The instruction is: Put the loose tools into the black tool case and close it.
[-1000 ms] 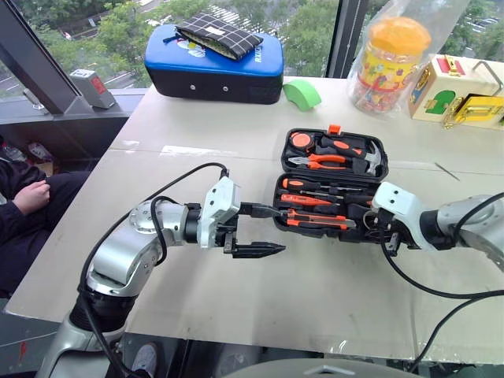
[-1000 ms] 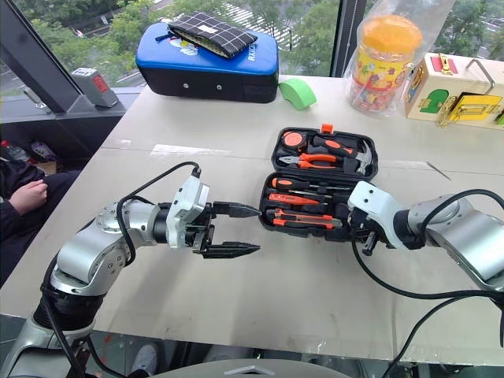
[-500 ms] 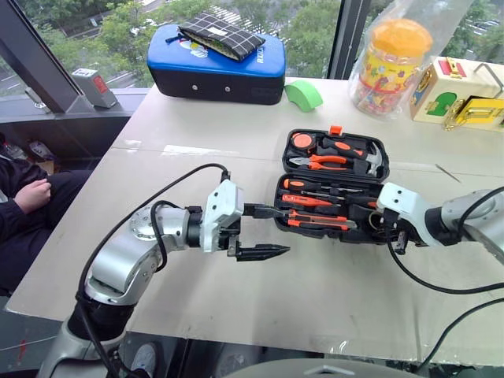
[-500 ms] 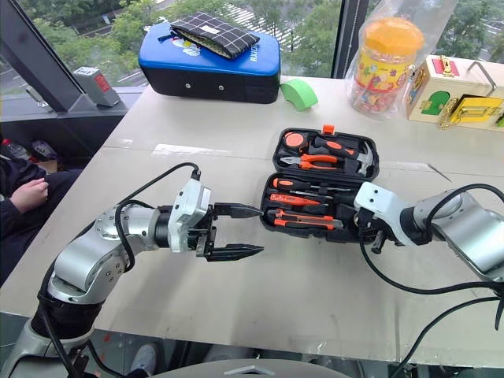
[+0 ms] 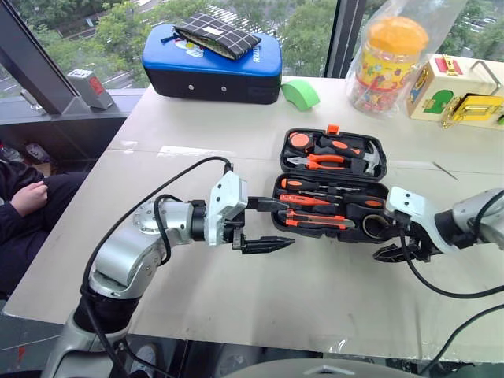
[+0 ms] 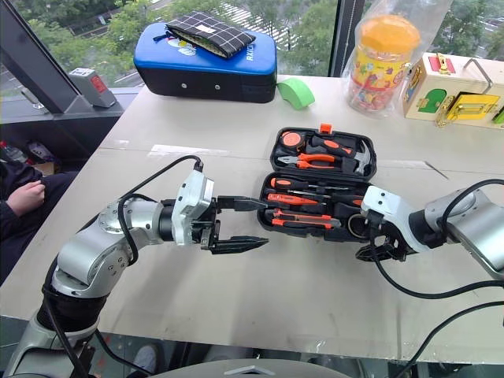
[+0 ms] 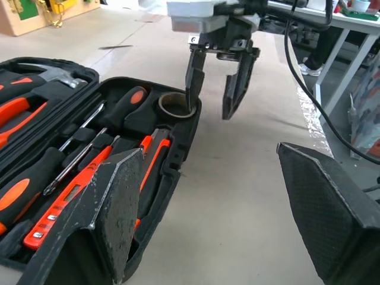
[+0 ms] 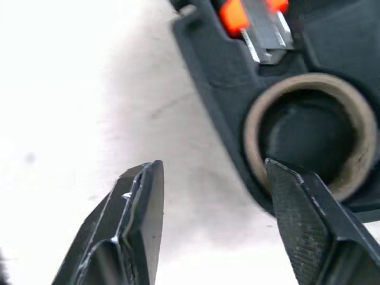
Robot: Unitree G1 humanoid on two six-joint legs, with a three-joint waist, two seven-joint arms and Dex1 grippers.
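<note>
Now, at my station: flat black moulded-plastic clamshell tool case (image 5: 277, 206) lies open on the pale table (image 5: 236, 315), lid half toward the window. Small tan tape roll (image 7: 176, 105) sits in its round slot at the case's near right corner. My right gripper (image 7: 217, 92) hangs released over that corner, one finger dipping inside the roll's ring, the other outside the case wall. Orange-black screwdrivers (image 5: 309, 200) and utility knife (image 5: 315, 220) lie in the base slots. Left gripper (image 5: 269, 225) hovers spread wide, empty, just beside the case's left edge.
</note>
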